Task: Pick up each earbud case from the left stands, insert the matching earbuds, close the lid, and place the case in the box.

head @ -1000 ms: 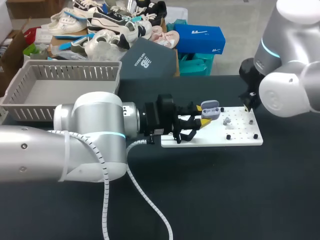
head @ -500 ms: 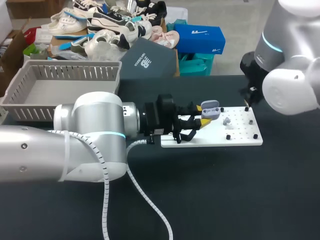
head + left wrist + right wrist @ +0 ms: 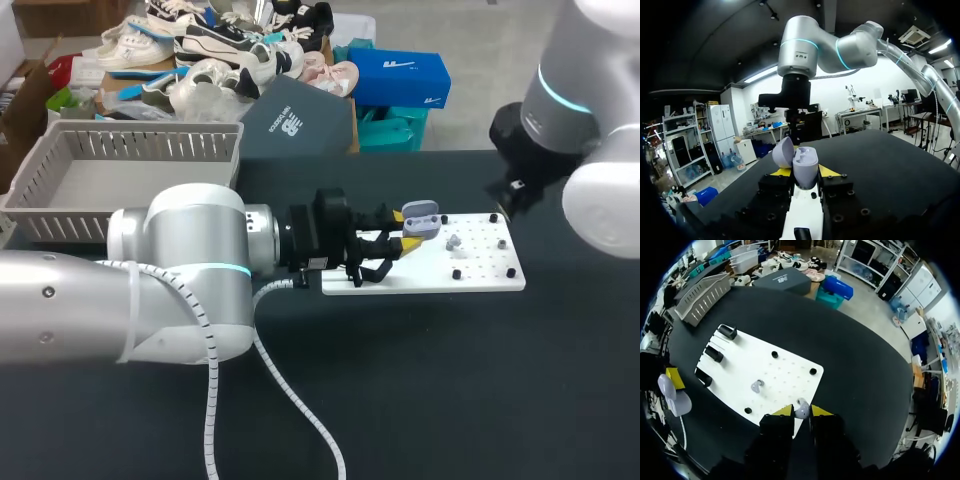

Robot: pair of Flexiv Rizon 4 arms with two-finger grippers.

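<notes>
While the left gripper [image 3: 804, 172] has its yellow tips pressed on either side of the lilac earbud case [image 3: 805, 167], the right gripper [image 3: 801, 411] hangs above one end of the white board [image 3: 785, 365], pinching a pale earbud [image 3: 801, 409] between its tips. From where I stand, the job now looks like carrying that bud across and seating it in the case. I'd come in from straight above the case and line the bud's stem up with its well before going down. I'd also steer round the lid [image 3: 783, 152] so it isn't knocked shut, while the left arm simply holds firm. A light push, then let go, or the bud may tip out.

The second earbud [image 3: 756, 386] lies on the board, ahead of the right gripper. The case sits with its mouth facing up, its lid swung open and leaning off to one side just ahead of the left fingers. Its long axis, as best I can judge, runs roughly level, along the fingers' reach.
</notes>
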